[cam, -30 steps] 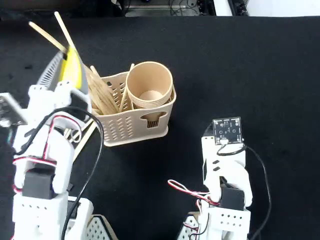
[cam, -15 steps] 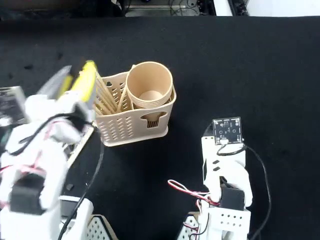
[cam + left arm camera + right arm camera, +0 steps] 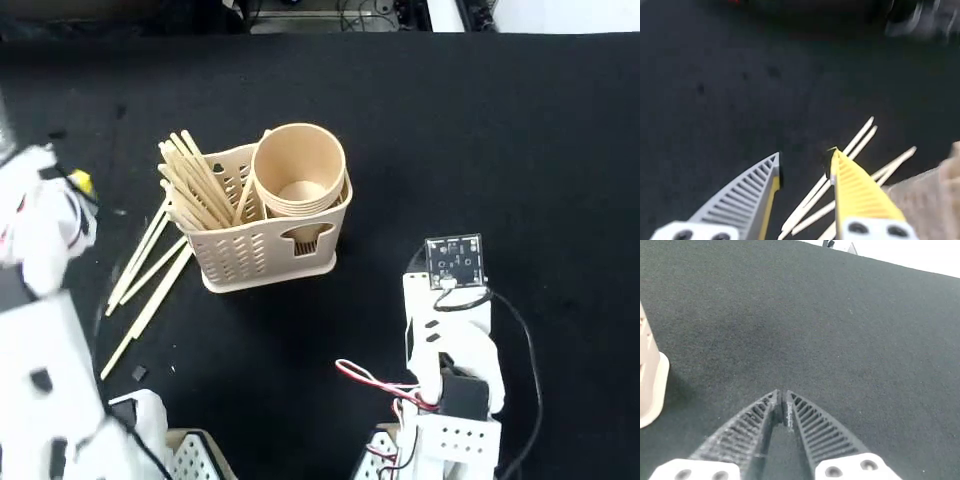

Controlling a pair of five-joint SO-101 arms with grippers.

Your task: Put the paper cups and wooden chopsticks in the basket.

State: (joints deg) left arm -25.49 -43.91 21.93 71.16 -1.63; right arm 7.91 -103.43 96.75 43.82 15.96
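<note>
R gripper [image 3: 782,407]: near side of worktop [image 3: 500,150], right of basket. Fingers together, nothing held.

Loose chopsticks [image 3: 150,308]: several lying flat, just left of basket, running near-left to far-right.

L gripper [image 3: 805,156]: left side, above the loose sticks. Fingers apart, empty.

Basket [image 3: 265,262]: mid worktop, upright.
- left part: chopstick bundle [image 3: 195,185], tops leaning left
- right part: paper cups [image 3: 298,165], stacked

Judgement: cups look done; step in hand = pick loose sticks w/ L arm. To do well:
- set fingers across the sticks, not along
- come down near mid-length so they don't tip
- take one or two where they lie close together
- lift clear of basket wall, then drop ends-first beside bundle
- risk: sticks skid on worktop
</note>
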